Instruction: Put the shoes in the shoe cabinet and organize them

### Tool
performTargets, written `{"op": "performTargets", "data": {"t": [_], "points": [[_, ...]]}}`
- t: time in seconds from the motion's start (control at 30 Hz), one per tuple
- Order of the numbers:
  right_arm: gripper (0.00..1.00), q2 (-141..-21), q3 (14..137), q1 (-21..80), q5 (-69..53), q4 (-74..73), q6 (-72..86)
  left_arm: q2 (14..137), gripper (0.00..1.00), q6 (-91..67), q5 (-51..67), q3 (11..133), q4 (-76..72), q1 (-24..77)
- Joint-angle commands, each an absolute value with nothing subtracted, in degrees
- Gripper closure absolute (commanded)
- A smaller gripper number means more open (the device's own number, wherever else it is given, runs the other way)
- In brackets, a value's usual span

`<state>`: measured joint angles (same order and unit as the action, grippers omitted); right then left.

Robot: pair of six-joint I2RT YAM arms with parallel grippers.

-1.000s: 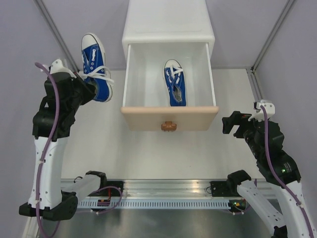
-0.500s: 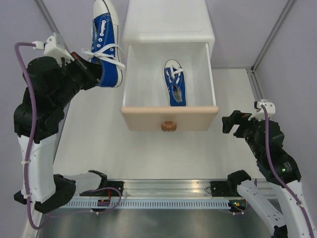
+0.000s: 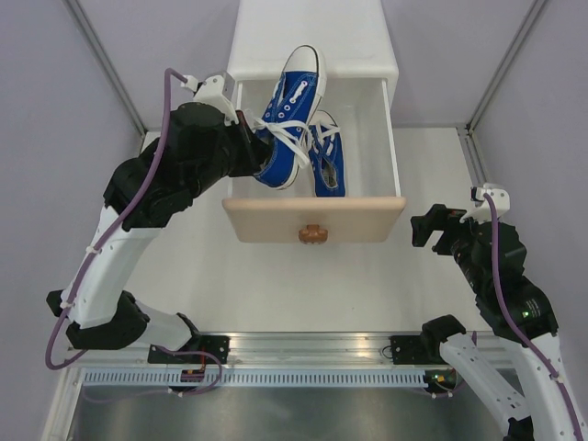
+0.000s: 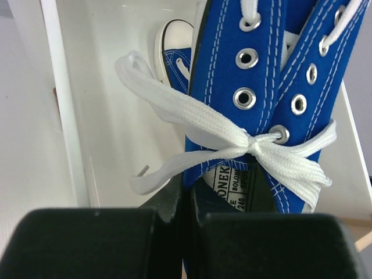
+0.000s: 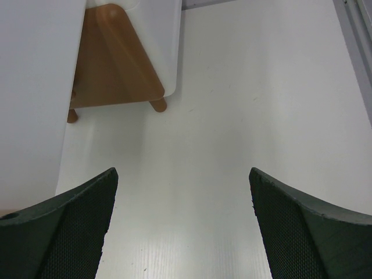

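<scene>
The white shoe cabinet stands at the back with its beige upper drawer pulled open. One blue sneaker lies inside the drawer, toe to the back. My left gripper is shut on the heel collar of a second blue sneaker and holds it above the drawer's left half, toe away. The left wrist view shows this held sneaker, its white laces, and the toe of the other sneaker below. My right gripper is open and empty, right of the drawer front. No green sneakers are in view.
The bear-face knob sits on the drawer front. The right wrist view shows the brown lower drawer front, a small cabinet foot and the white table. Metal frame rails run along both sides.
My left arm has swung right with the blue sneaker, from left of the cabinet to above the open drawer. The right arm has not moved.
</scene>
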<state>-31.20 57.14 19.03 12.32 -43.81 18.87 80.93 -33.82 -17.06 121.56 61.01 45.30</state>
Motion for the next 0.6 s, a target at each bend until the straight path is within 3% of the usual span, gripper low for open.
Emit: {"op": "performTargets", "data": {"t": [0.0, 0.57], "points": [[0.03, -31.3, 58.3, 19.3, 12.5, -42.7, 19.2, 79.1, 0.98, -32.7, -24.3, 121.8, 55.1, 47.2], [0.03, -32.2, 58.1, 19.4, 12.7, -42.9, 18.5, 81.1, 0.98, -35.2, -28.8, 117.9, 61.4, 50.4]]}}
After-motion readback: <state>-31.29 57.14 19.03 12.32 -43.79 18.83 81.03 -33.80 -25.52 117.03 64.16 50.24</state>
